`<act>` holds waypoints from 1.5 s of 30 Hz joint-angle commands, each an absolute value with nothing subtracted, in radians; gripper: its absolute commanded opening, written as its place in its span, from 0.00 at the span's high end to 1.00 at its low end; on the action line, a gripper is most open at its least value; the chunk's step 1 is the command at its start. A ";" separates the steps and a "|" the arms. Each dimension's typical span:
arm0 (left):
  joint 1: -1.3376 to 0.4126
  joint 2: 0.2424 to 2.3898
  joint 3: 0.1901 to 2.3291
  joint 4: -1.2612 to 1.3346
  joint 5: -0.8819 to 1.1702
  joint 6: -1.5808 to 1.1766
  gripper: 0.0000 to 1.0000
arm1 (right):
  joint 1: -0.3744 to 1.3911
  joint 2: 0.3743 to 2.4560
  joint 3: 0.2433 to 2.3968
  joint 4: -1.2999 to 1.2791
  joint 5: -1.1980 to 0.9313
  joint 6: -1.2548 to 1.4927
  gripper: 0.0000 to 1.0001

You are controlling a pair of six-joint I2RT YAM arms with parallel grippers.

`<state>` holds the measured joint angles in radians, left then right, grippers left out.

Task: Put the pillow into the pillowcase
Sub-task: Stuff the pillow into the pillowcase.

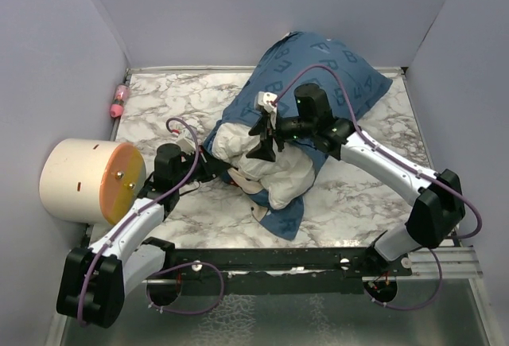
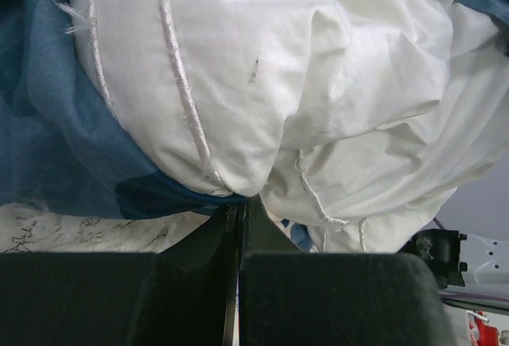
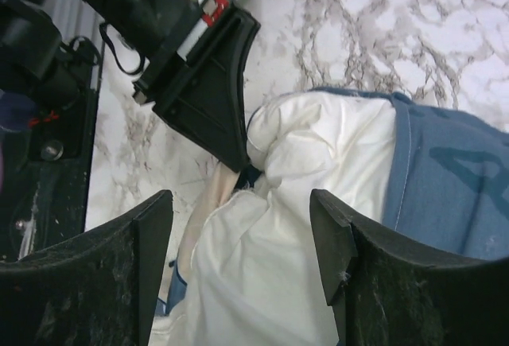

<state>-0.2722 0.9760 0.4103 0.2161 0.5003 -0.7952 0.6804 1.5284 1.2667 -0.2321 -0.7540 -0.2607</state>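
Top external view tells you the job looks roughly half done: the pillow has its far end inside the pillowcase, its near end bulging out over the surface. Your left end effector pinches the pillowcase edge; your right end effector hangs released over the pillow.

The left arm and right arm are white with black joints and purple cables. The right claw is black.
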 commanded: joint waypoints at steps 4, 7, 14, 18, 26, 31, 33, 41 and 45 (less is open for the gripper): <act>-0.264 0.948 0.418 0.278 0.483 -0.791 1.00 | 0.720 1.661 1.411 -0.149 -0.782 -0.137 0.32; -0.264 0.937 0.422 0.278 0.482 -0.796 1.00 | 0.731 1.734 1.452 -0.114 -0.723 -0.089 0.32; -0.263 0.915 0.437 0.258 0.477 -0.790 1.00 | 0.763 1.898 1.517 -0.190 -0.552 -0.084 0.37; -0.262 0.889 0.457 0.205 0.450 -0.765 1.00 | 0.770 1.911 1.450 -0.234 -0.326 -0.083 0.51; -0.164 0.810 0.673 -0.096 0.338 -0.526 1.00 | 0.763 1.840 1.234 -0.306 -0.161 -0.135 0.84; -0.107 0.859 0.803 -0.143 0.424 -0.449 1.00 | 0.764 1.874 1.177 -0.325 -0.185 -0.134 0.86; -0.102 0.879 0.852 -0.147 0.466 -0.423 1.00 | 0.764 1.907 1.189 -0.357 -0.181 -0.144 0.86; -0.100 1.004 0.869 0.139 0.783 -0.520 1.00 | 0.785 2.098 1.434 -0.405 -0.300 -0.162 0.87; -0.100 1.083 0.798 0.378 0.843 -0.635 1.00 | 0.817 2.231 1.611 -0.465 -0.307 -0.168 0.86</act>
<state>-0.1101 1.0760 0.7837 -0.1192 0.6502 -0.4973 0.7898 2.0239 1.5562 -0.1349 -0.2897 -0.1551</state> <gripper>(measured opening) 0.008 0.140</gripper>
